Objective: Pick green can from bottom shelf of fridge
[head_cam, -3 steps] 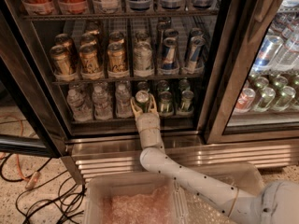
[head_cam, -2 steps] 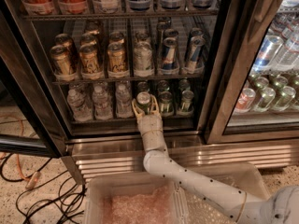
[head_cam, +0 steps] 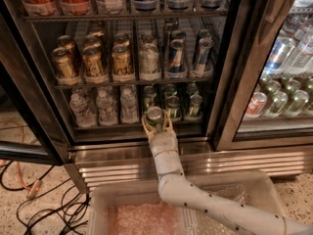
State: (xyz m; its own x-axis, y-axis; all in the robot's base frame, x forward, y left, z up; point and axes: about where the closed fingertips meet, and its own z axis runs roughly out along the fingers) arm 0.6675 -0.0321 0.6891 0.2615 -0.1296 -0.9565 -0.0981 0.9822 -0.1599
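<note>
1. We see the gripper (head_cam: 156, 125) at the front edge of the bottom shelf (head_cam: 112, 128) of the fridge (head_cam: 223, 82); it ends a white arm (head_cam: 195, 199) that comes up from the lower right; the wrist stands nearly upright in front of the ribbed steel base (head_cam: 117, 166).
2. Its fingers (head_cam: 146, 125) are drawn in narrow, one on each side of the green can (head_cam: 155, 116) and touching its wall; we read this as a grip on the can.
3. The green can is tipped between them, its silver top towards us, at the middle of the shelf's front rail; whether its bottom rests on the rack we cannot tell.
4. Just behind it and to its right stand other green cans (head_cam: 172, 106); to its left, on the same shelf, stand clear water bottles (head_cam: 103, 105).
5. The rack above carries gold cans (head_cam: 93, 60) on the left and slim blue-and-silver cans (head_cam: 177, 53) on the right.
6. Below the fridge a pale plastic tub (head_cam: 98, 199) sits on the floor; dark cables (head_cam: 44, 209) lie beside it on the left.
</note>
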